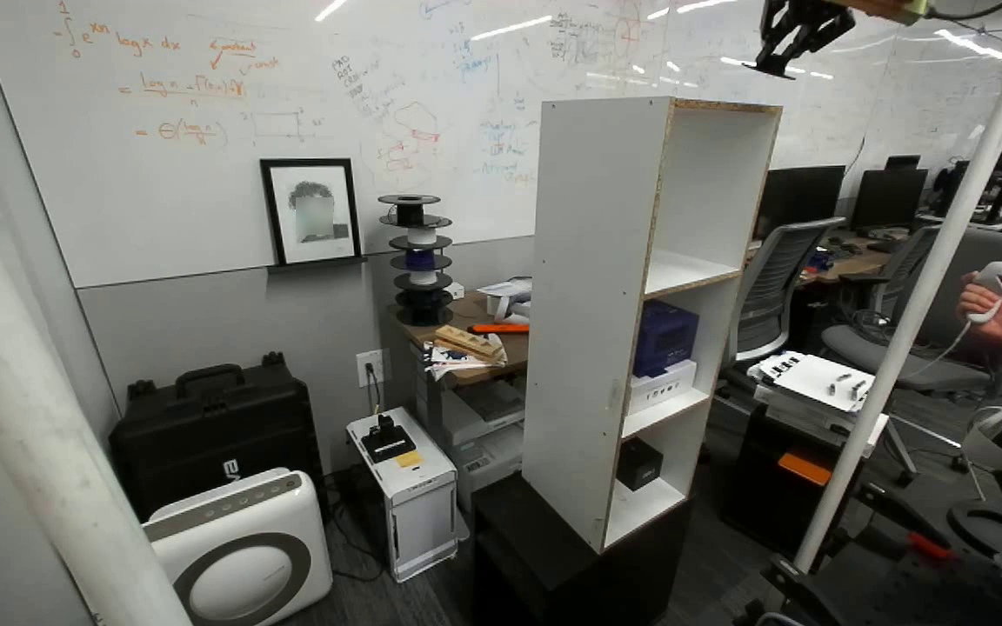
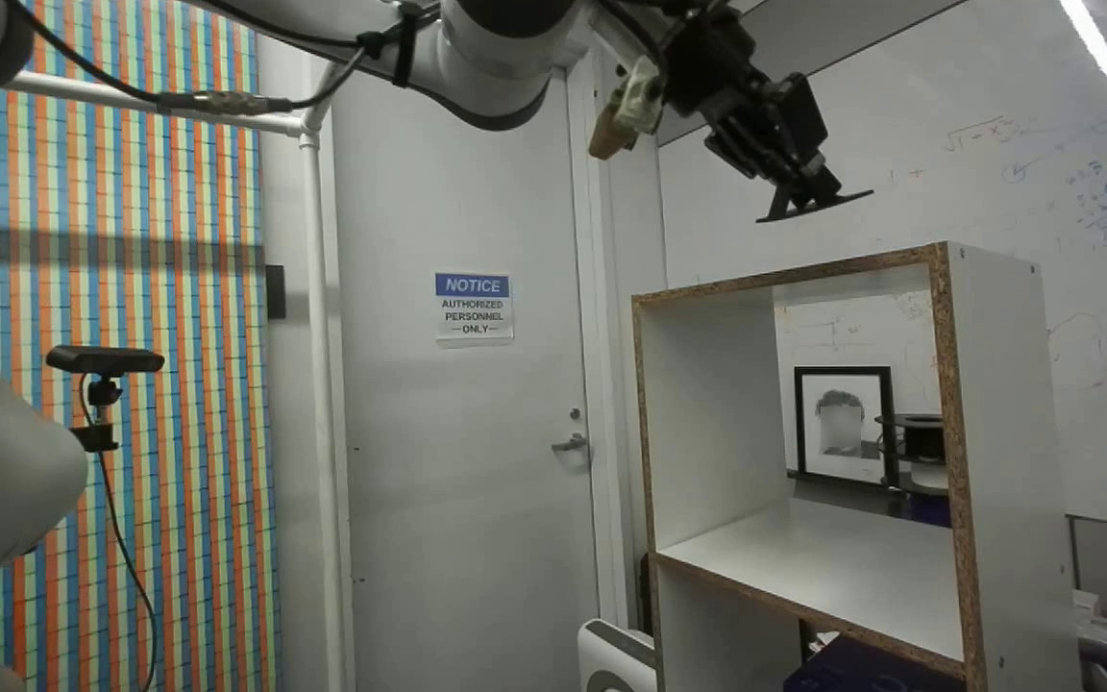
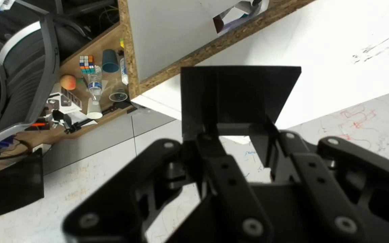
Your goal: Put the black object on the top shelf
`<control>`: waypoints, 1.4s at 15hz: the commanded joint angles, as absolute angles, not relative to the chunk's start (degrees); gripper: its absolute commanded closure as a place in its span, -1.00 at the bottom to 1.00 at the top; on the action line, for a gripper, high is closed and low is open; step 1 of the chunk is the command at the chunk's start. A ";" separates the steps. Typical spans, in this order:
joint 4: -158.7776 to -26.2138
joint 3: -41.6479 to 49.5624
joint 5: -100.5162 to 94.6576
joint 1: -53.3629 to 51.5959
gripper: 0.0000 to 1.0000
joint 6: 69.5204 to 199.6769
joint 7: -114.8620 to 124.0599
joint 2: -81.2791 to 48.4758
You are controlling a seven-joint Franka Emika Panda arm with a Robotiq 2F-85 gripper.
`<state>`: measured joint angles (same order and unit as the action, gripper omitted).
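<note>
Above the top shelf (image 3: 326, 60), w/ gap between, your end effector (image 2: 805, 185) clamps the black obj (image 3: 241, 96); horiz. offset unclear.

In an exterior view, NOTICE was printed on the blue band (image 2: 472, 284) of a sign (image 2: 474, 308) fixed to the door (image 2: 462, 432), with AUTHORIZED PERSONNEL ONLY set in dark capitals beneath. On the whiteboard (image 1: 457, 96), an orange integral (image 1: 118, 39) containing e to the xn, log x and dx was written, with 1 above and 0 below; further down, Θ of log n over n (image 1: 183, 133) was set after an equals sign. Elsewhere on it, 1 − x could be read under a reddish root (image 2: 979, 133). White letters (image 1: 231, 470) on the case (image 1: 214, 422) were only partly discernible, and the marks on a white box (image 1: 664, 382) and a bottle (image 3: 95, 84) were too small to be read.
</note>
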<state>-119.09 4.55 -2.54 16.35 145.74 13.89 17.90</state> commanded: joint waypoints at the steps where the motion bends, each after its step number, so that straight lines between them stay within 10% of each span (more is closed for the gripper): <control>1: -106.61 4.84 -1.35 13.79 0.73 140.00 16.15 7.74; 2: -104.62 4.79 -1.74 13.26 0.72 138.56 16.73 6.07; 3: -102.45 4.71 -2.42 12.74 -0.10 136.01 17.68 4.47; 10: -98.67 5.56 -1.42 10.07 -1.00 123.34 17.60 3.98; 21: -128.23 6.58 -1.44 9.71 -1.00 103.15 6.51 26.55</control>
